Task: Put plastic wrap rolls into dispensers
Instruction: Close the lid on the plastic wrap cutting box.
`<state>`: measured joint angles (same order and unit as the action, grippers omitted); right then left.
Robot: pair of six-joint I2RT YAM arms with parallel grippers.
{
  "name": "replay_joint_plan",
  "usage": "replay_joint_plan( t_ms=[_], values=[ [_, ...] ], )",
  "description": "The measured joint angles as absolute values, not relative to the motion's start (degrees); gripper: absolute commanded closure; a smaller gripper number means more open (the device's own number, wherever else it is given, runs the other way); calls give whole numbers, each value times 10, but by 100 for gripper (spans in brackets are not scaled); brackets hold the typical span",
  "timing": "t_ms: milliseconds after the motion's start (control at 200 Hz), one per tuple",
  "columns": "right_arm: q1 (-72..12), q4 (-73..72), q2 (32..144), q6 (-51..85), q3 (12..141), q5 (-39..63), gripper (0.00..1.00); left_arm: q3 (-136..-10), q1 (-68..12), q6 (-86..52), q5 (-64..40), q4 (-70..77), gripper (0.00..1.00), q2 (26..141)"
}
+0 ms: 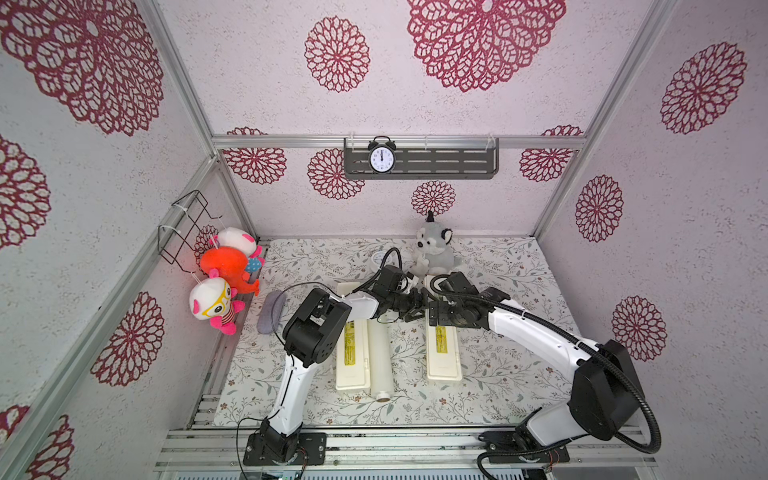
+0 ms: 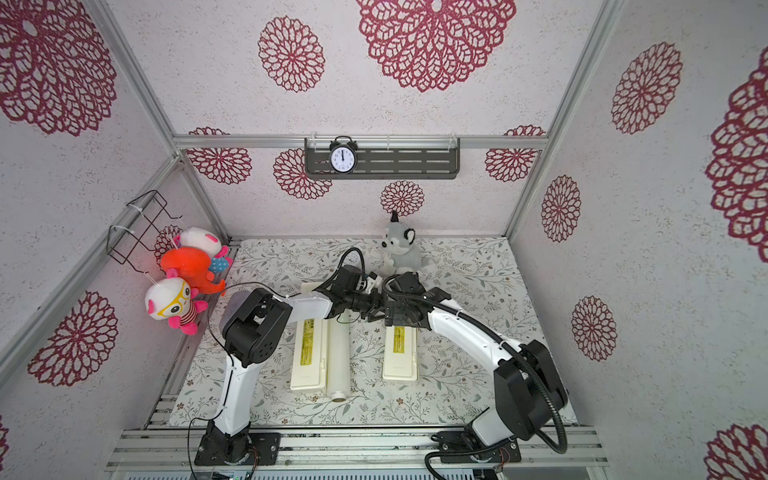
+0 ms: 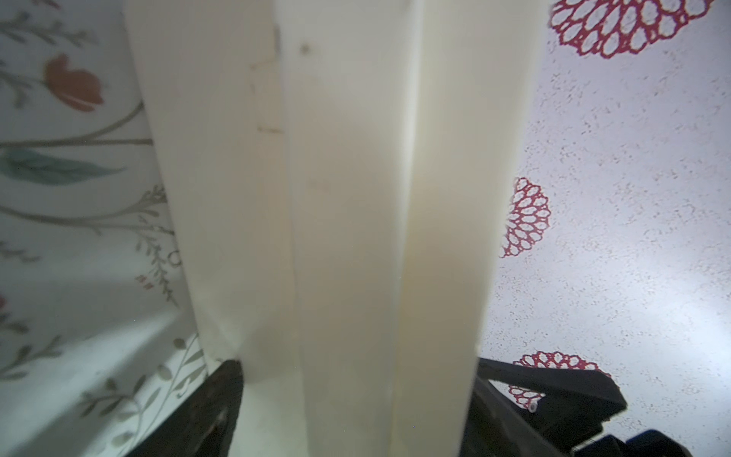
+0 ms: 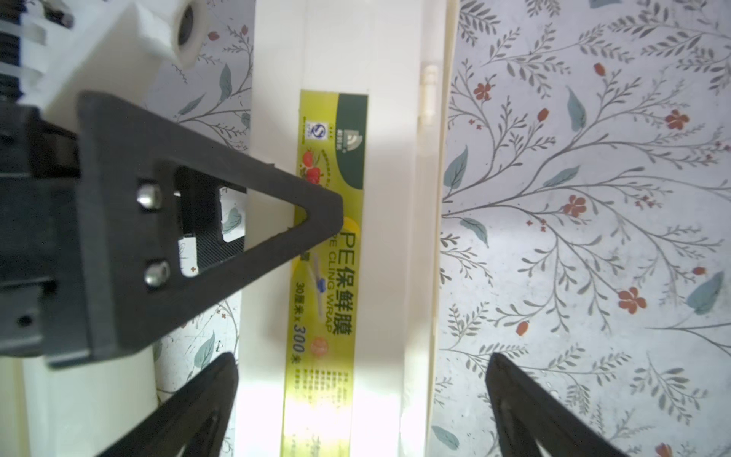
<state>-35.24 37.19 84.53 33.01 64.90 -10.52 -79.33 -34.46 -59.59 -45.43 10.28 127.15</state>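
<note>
Right gripper [image 4: 360, 356], open, straddles the yellow-labelled cream plastic dispenser box [image 4: 387, 198]. Left gripper [image 3: 356, 368] brackets it from 9 o'clock; grip indeterminate.

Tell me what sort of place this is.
Likely a robot test booth dressed as a home: aluminium frame with floral wallpaper panels, arms bolted to rails, plush toys and an alarm clock.

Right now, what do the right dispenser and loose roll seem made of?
Right dispenser: likely hard plastic, smooth cream, with moulded seams. Loose roll: probably wound film, matte white; its tan hollow core, seen at the near end, may be cardboard.
</note>
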Motion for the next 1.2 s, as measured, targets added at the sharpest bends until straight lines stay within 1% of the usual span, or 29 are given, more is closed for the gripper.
replay_joint_plan(
  t_ms=[115,335,500,645,821,951,1196],
  values=[
    [-335,377,808,320,630,-69,1,-793,-345,-603,-454,105,16,1274],
    [-298,369,707,317,518,51,1,-793,-345,-633,-452,124,15,1279],
    [-300,324,687,340,445,122,1,-794,-345,-656,-453,148,13,1288],
    [-301,291,687,352,424,137,2,-794,-348,-665,-449,153,7,1288],
    [-298,268,685,358,413,137,4,-794,-351,-663,-442,150,2,1288],
    [-286,260,670,361,401,138,5,-794,-351,-653,-438,127,0,1278],
    [-267,247,661,361,383,150,8,-772,-348,-632,-430,84,1,1225]
  ],
)
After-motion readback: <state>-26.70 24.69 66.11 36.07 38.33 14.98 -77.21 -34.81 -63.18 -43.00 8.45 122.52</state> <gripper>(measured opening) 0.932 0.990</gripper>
